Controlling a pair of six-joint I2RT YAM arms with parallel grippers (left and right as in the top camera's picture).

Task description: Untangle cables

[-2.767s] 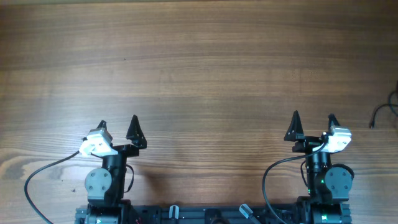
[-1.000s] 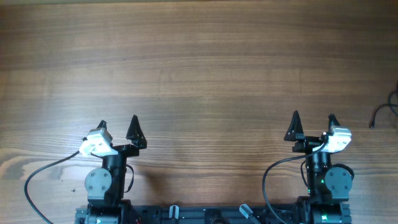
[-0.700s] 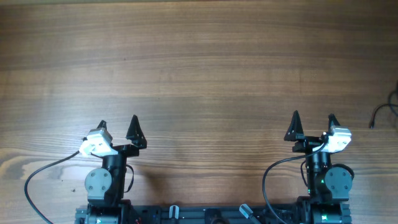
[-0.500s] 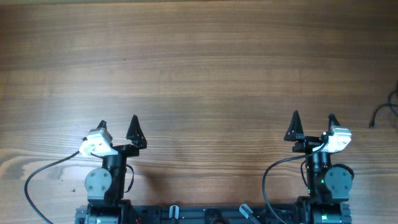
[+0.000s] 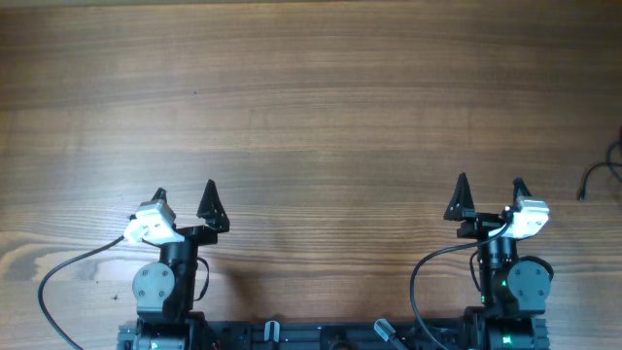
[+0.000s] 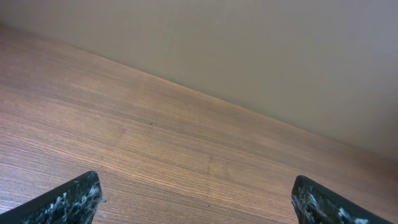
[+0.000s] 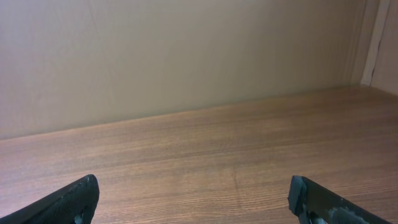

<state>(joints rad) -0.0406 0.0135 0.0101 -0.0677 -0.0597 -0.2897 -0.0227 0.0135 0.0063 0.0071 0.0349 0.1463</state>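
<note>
Only a short piece of black cable (image 5: 595, 178) shows in the overhead view, at the table's far right edge; most of it lies out of frame. My left gripper (image 5: 185, 198) is open and empty near the front left. My right gripper (image 5: 489, 191) is open and empty near the front right, well to the left of the cable. Both wrist views show only bare wood between wide-apart fingertips, left (image 6: 196, 199) and right (image 7: 193, 199). No cable shows in either wrist view.
The wooden table (image 5: 311, 107) fills the overhead view. A pale wall (image 7: 186, 56) rises behind the table's far edge in the wrist views. The arm bases and their own black leads (image 5: 68, 277) sit at the front edge.
</note>
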